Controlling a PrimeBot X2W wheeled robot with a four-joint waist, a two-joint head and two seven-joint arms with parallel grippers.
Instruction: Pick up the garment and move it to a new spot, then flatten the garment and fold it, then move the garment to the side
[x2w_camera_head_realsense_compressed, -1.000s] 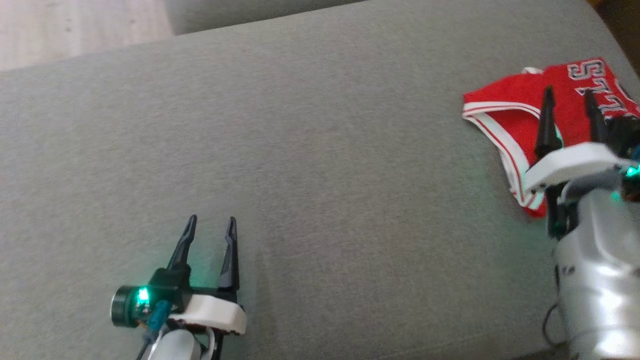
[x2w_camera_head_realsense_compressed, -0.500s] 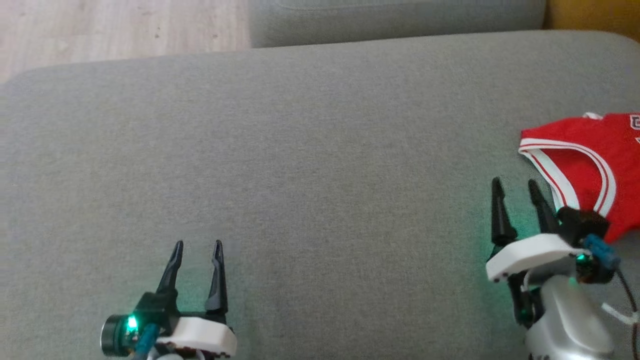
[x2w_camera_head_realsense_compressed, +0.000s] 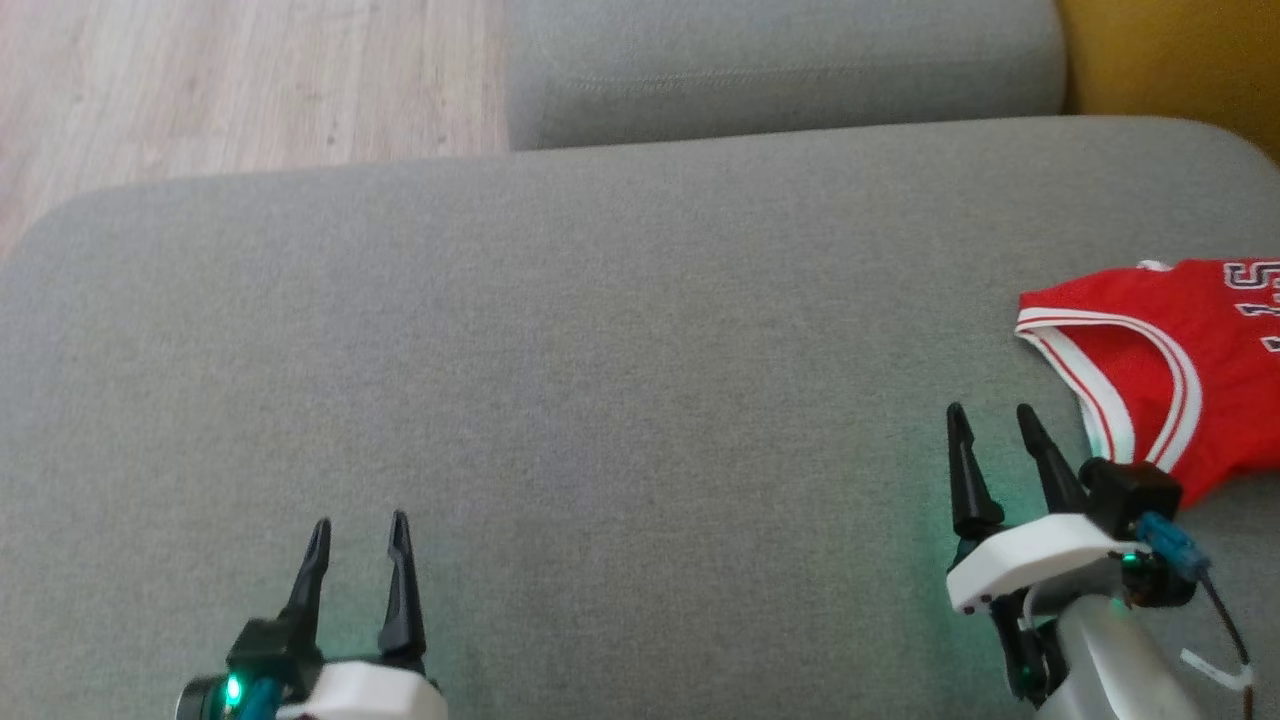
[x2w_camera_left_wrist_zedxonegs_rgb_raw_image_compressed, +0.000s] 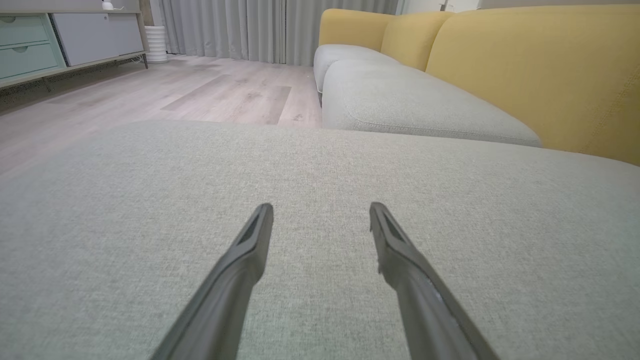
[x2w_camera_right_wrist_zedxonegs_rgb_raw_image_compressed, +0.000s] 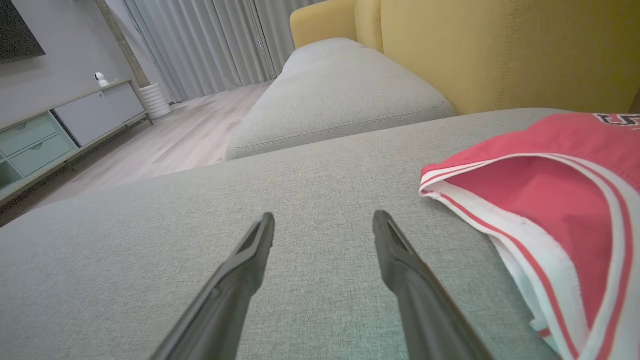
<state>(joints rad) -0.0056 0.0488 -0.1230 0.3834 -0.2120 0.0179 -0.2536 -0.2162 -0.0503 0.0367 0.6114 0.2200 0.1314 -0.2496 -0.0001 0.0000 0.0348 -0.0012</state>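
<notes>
The garment (x2w_camera_head_realsense_compressed: 1160, 340) is a red jersey with white striped trim, folded and lying at the right edge of a grey sofa cushion (x2w_camera_head_realsense_compressed: 600, 350). In the right wrist view the garment (x2w_camera_right_wrist_zedxonegs_rgb_raw_image_compressed: 555, 200) lies to the right of my fingers. My right gripper (x2w_camera_head_realsense_compressed: 990, 412) stands open just left of the garment, apart from it, with nothing between its fingers. My left gripper (x2w_camera_head_realsense_compressed: 360, 520) is open at the lower left over bare cushion, and the left gripper (x2w_camera_left_wrist_zedxonegs_rgb_raw_image_compressed: 321, 206) holds nothing in its wrist view.
A second grey cushion (x2w_camera_head_realsense_compressed: 780, 70) lies beyond the first one. A yellow sofa back (x2w_camera_head_realsense_compressed: 1170, 60) rises at the far right. Wooden floor (x2w_camera_head_realsense_compressed: 240, 80) shows at the upper left. A low cabinet (x2w_camera_left_wrist_zedxonegs_rgb_raw_image_compressed: 45, 45) stands across the room.
The head camera has turned, shifting the whole picture. My right gripper, which was over the garment, has drawn back off it to its left and stays open. Both grippers sit lower in view.
</notes>
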